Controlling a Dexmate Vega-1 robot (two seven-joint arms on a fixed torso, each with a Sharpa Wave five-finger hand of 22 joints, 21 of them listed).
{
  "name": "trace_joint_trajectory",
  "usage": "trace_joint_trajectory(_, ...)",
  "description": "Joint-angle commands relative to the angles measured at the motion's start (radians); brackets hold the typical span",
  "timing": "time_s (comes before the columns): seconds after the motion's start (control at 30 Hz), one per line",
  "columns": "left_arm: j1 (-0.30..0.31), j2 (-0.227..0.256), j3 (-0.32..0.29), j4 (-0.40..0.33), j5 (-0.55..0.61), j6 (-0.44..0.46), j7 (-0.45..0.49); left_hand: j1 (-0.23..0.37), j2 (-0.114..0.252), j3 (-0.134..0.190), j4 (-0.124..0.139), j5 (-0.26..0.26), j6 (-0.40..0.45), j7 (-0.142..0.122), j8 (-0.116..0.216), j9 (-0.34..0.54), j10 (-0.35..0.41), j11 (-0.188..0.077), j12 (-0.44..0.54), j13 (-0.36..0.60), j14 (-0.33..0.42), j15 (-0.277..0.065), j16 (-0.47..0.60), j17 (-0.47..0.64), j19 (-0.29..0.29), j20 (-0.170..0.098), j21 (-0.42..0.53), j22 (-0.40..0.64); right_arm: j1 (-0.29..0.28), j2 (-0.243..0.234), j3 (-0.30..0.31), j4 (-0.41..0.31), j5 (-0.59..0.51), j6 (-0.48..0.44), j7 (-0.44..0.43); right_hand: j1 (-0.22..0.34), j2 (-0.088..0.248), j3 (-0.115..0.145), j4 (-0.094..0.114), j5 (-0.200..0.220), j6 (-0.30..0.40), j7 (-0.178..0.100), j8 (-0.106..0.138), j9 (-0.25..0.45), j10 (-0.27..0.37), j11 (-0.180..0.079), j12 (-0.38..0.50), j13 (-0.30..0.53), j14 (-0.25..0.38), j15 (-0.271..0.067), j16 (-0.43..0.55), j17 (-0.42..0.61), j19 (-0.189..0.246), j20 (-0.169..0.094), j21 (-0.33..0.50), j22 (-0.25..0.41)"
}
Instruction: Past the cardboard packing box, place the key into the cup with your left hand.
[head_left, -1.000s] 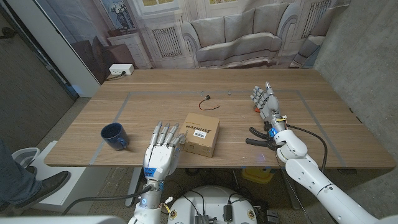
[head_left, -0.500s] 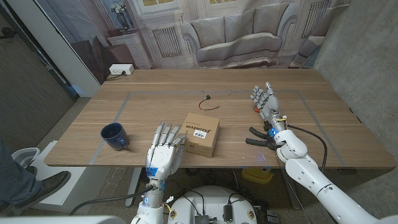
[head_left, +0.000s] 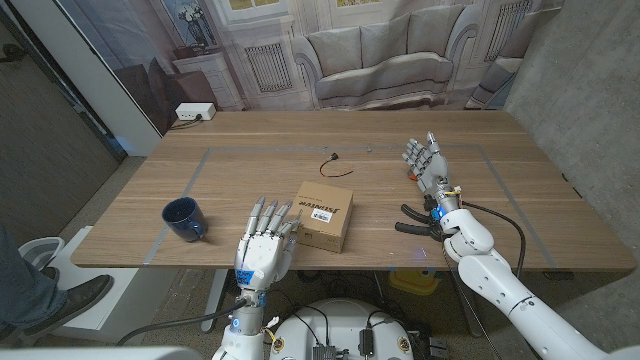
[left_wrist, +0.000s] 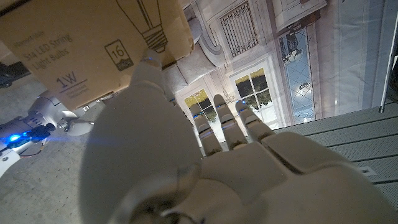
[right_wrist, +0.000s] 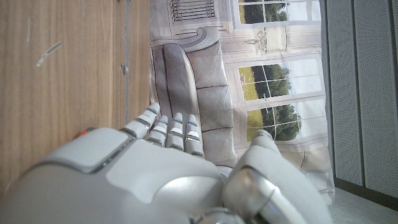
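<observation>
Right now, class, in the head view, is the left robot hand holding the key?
No: the left robot hand holds nothing beside the cardboard box, while the key lies farther back on the table.

The left hand (head_left: 263, 243) is raised at the near edge of the wooden table (head_left: 230, 175), fingers straight, slightly spread and pointing away from the robot, holding nothing. The right hand (head_left: 424, 161) stands farther out over the table's right side, fingers extended and apart, empty, its white forearm running back to the near right corner.
</observation>
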Motion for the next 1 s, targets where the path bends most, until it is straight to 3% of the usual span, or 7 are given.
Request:
trace_joint_trajectory(0.03, 0.001, 0.019, 0.014, -0.010, -0.030, 0.029, 0.001, 0.006, -0.001, 0.000, 0.007, -0.003, 0.010, -0.003, 0.003, 0.003, 0.011, 0.002, -0.004, 0.002, 0.010, -0.155, 0.005, 0.002, 0.009, 0.000, 0.003, 0.002, -0.001, 0.007, 0.001, 0.013, 0.009, 0.007, 0.008, -0.007, 0.000, -0.004, 0.002, 0.009, 0.008, -0.001, 0.005, 0.002, 0.006, 0.000, 0.007, 0.001, 0.008, 0.003, 0.005, 0.005, 0.014, -0.012, 0.000, 0.005)
trace_joint_trajectory(0.23, -0.019, 0.043, 0.042, -0.016, -0.062, 0.039, 0.001, 0.011, 0.004, 0.004, 0.006, -0.003, 0.017, 0.001, 0.004, 0.002, 0.013, 0.002, -0.006, 0.002, 0.011, -0.156, 0.005, 0.003, 0.009, 0.005, 0.003, 0.002, 0.002, 0.008, 0.000, 0.017, 0.014, 0.001, 0.013, -0.008, 0.000, -0.005, 0.002, 0.010, 0.007, -0.002, 0.005, 0.002, 0.005, -0.001, 0.006, 0.001, 0.008, 0.001, 0.004, 0.005, 0.014, -0.011, 0.000, 0.005)
trace_joint_trajectory(1.0, 0.014, -0.024, -0.024, -0.007, -0.007, -0.006, 0.001, 0.013, 0.008, 0.005, 0.010, -0.012, 0.078, 0.019, 0.018, -0.001, 0.027, 0.002, -0.012, 0.002, 0.027, -0.150, 0.003, 0.004, 0.012, 0.006, 0.003, 0.002, 0.003, 0.015, 0.003, 0.023, 0.019, 0.010, 0.019, -0.011, 0.001, -0.008, 0.002, 0.010, 0.007, -0.001, 0.005, 0.003, 0.006, 0.000, 0.006, 0.002, 0.010, 0.002, 0.004, 0.005, 0.014, -0.010, 0.000, 0.005)
